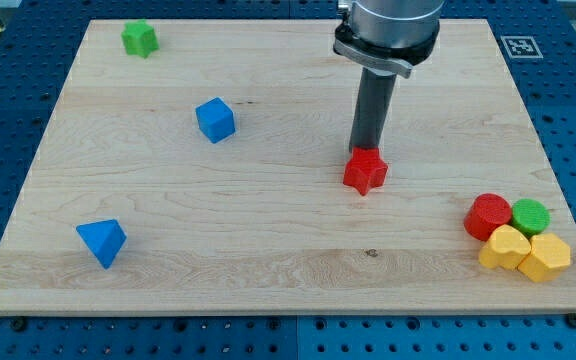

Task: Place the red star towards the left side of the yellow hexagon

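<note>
The red star (365, 171) lies on the wooden board, right of the middle. My tip (367, 149) stands right behind it, at its top edge, touching or almost touching it. The yellow hexagon (545, 257) sits near the board's bottom right corner, far to the right of and below the star. It is packed against a second yellow block (505, 247), a red cylinder (488, 216) and a green cylinder (530, 215).
A blue cube (215, 120) lies left of the middle. A blue triangular block (102, 242) sits at the bottom left. A green block (140, 39) is at the top left. The board's right edge (558, 190) runs close to the cluster.
</note>
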Available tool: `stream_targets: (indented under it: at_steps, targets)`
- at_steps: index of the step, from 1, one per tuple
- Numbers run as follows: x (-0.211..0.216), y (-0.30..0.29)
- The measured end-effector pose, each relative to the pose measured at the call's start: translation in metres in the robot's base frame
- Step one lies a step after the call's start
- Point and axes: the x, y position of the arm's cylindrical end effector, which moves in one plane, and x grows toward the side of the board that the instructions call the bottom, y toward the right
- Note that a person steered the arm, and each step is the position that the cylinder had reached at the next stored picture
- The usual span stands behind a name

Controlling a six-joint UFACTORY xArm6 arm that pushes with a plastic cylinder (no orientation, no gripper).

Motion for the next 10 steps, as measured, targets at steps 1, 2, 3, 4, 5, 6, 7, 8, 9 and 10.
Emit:
stream_targets:
  at_steps: [1,2,3,4,5,6,7,8,9,10]
  targets:
    - [0.003,-0.004]
    - [0.021,0.007]
    - [0.039,0.020]
    - [0.041,0.008]
    - [0.047,-0.004]
    - [0.072,0.000]
    - [0.083,0.007]
    - [0.083,-0.014]
    - [0.086,-0.033]
    - [0.109,-0.014]
